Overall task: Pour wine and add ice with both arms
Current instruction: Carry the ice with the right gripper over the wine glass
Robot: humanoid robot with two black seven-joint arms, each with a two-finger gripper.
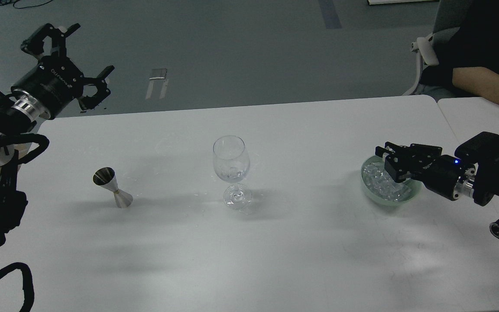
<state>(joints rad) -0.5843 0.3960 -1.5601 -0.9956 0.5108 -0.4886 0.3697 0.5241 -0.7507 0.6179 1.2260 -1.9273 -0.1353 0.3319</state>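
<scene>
White laminate worktop [249, 260] carries 3 items well apart: a pale green bowl [410, 197] of ice [379, 184] near the right end, a stemmed wine glass [231, 164] at centre, and a steel jigger [113, 188] standing upright to its left. The pour looks yet to come, judging by the jigger set down and no wine to be seen low in the glass, though little of it shows; whether any ice is in the glass cannot be told. The right gripper [391, 162] is above the bowl, fingers close together clear of the cubes; whether it has one cannot be told. The left gripper [82, 56] hangs wide open and empty beyond the worktop's far left corner. Open surface lies between bowl and glass; a seated person's arm [487, 86] lies beyond the far right edge.
</scene>
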